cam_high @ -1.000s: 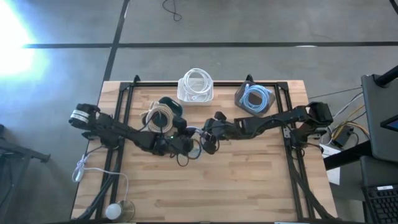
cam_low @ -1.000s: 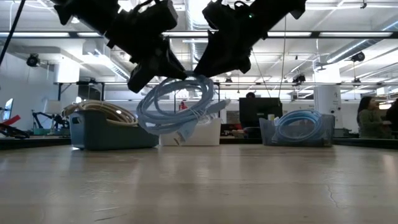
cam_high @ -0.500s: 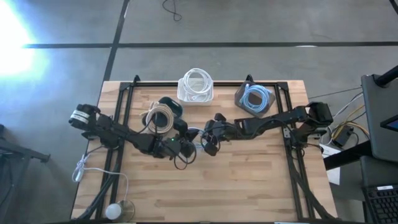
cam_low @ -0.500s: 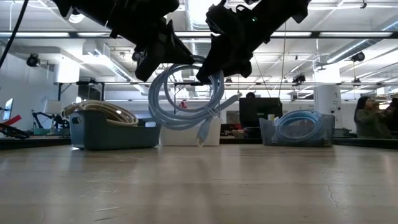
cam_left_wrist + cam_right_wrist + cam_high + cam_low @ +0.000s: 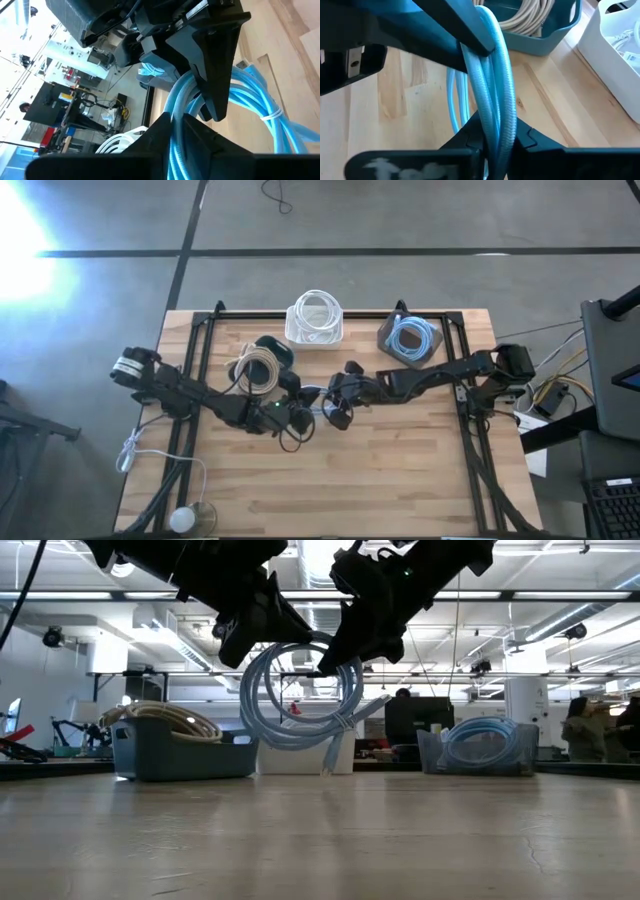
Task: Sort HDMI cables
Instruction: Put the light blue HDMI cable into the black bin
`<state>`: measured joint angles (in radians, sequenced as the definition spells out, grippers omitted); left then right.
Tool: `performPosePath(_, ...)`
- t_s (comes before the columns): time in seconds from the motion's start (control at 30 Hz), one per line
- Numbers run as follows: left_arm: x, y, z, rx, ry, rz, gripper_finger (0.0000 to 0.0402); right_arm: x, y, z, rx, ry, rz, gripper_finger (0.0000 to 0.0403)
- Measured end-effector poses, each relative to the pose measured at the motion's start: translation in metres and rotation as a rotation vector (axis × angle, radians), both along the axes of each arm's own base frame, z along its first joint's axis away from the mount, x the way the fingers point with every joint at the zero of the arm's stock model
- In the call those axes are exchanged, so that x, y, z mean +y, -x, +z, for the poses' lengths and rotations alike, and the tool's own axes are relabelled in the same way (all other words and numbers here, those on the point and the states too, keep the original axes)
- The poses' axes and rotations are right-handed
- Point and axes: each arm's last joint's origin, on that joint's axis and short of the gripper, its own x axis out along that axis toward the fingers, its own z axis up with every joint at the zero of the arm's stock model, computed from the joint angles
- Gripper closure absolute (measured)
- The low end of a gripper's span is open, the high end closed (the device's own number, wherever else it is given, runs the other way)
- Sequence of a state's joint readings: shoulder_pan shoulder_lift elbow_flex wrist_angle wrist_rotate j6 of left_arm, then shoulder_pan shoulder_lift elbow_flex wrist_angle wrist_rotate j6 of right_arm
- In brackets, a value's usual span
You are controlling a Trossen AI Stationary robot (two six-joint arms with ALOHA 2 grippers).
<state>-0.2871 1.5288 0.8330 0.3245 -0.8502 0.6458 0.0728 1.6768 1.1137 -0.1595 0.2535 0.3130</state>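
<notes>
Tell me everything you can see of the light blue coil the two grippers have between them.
The light blue coil is a thin cable wound in several round loops, bound at one spot by a pale tie, with a braided-looking sheath. It hangs upright in the air above mid-table, clear of the wood, a loose connector end dangling below. The left gripper and right gripper both pinch its top strands, fingers closed on the loops. Nothing else touches it.

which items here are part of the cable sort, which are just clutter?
Job:
- light blue cable coil, held above the table by left gripper and right gripper
- teal bin with tan coil
- white bin with white coil
- grey bin with blue coil

Clutter:
- loose white cord with round puck, left table edge
</notes>
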Motion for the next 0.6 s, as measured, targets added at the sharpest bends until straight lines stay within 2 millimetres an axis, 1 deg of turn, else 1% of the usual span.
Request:
performPosePath(0.17, 0.001, 0.000, 0.000, -0.002, 0.004, 0.005, 0.0306, 0.000, -0.001, 0.006, 0.021, 0.010, -0.006, 0.0372)
performPosePath(0.27, 0.001, 0.000, 0.000, -0.019, 0.030, 0.014, 0.0278, -0.002, 0.003, 0.009, 0.089, 0.036, -0.037, 0.0372)
performPosePath(0.37, 0.001, 0.000, -0.001, -0.032, 0.048, 0.021, 0.0256, -0.004, 0.007, 0.018, 0.153, 0.082, -0.091, 0.0371)
performPosePath(0.47, 0.001, 0.000, -0.001, -0.040, 0.054, 0.033, 0.0243, -0.006, 0.012, 0.029, 0.209, 0.145, -0.139, 0.0371)
performPosePath(0.6, 0.002, 0.000, -0.001, -0.051, 0.068, 0.042, 0.0239, -0.010, 0.020, 0.047, 0.312, 0.266, -0.227, 0.0371)
